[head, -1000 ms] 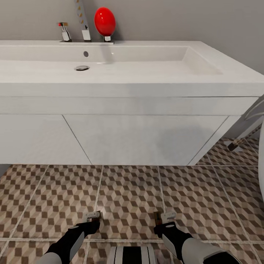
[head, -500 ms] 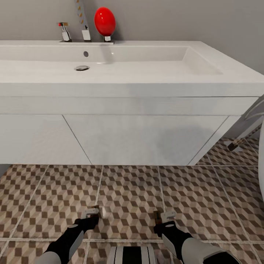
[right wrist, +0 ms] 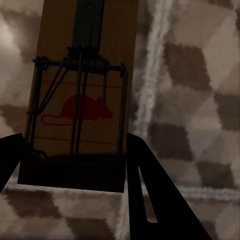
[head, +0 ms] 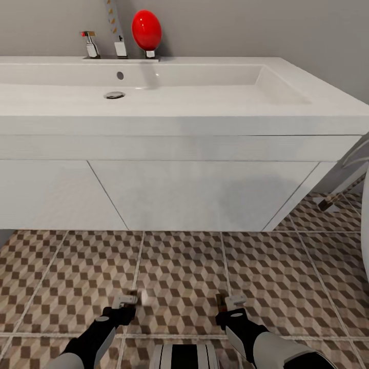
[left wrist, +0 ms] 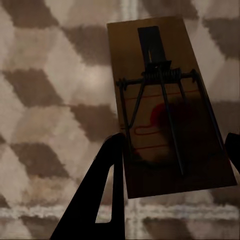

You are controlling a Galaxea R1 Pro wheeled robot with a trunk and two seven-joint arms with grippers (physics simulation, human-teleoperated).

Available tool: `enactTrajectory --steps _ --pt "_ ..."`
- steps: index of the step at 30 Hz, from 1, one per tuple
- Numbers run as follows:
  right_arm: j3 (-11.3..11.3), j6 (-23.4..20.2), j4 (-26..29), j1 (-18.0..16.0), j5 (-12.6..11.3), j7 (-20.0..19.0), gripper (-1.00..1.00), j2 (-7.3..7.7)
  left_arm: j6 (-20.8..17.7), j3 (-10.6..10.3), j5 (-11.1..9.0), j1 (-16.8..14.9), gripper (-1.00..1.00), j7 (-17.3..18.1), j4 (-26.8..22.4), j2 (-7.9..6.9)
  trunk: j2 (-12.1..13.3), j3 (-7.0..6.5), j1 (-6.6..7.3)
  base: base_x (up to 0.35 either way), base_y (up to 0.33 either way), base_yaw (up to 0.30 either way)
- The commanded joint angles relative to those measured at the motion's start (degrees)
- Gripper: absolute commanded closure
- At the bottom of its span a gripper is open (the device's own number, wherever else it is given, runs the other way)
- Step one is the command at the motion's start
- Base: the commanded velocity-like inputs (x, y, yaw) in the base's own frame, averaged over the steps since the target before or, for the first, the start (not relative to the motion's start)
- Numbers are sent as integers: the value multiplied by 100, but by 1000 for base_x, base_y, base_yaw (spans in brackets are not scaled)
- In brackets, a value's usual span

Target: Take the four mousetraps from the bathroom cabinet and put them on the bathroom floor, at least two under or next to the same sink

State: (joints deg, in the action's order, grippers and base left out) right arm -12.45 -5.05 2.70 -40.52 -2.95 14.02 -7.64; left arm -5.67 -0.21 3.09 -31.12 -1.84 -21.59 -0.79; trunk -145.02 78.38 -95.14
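Closest to me, my left gripper (head: 124,303) pinches one mousetrap (left wrist: 167,105) by its near end, and my right gripper (head: 229,304) grips a second mousetrap (right wrist: 82,95) the same way, both low over the bathroom floor (head: 179,271). Beyond them, the white sink (head: 169,97) spans the wall on its vanity (head: 195,192).

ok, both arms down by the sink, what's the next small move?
Probably open the left fingers and right fingers to let go: the left mousetrap and right mousetrap lie between them, low over the bathroom floor, just in front of the sink.
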Motion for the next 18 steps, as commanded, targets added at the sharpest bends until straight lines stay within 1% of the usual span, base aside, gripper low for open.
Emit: enactTrajectory --steps 1,5,18 --pt "-47 -37 11 0 -53 11 100 0 -32 -5 47 1 100 -28 16 0 -1 4 1 0 0 0" --pt "-47 -88 12 0 -62 1 100 0 -27 -5 69 0 100 -27 210 2 -1 4 1 0 0 0" --pt "-52 -34 -44 0 -96 -31 100 6 -25 -2 75 0 100 -30 497 37 -1 4 1 0 0 0"
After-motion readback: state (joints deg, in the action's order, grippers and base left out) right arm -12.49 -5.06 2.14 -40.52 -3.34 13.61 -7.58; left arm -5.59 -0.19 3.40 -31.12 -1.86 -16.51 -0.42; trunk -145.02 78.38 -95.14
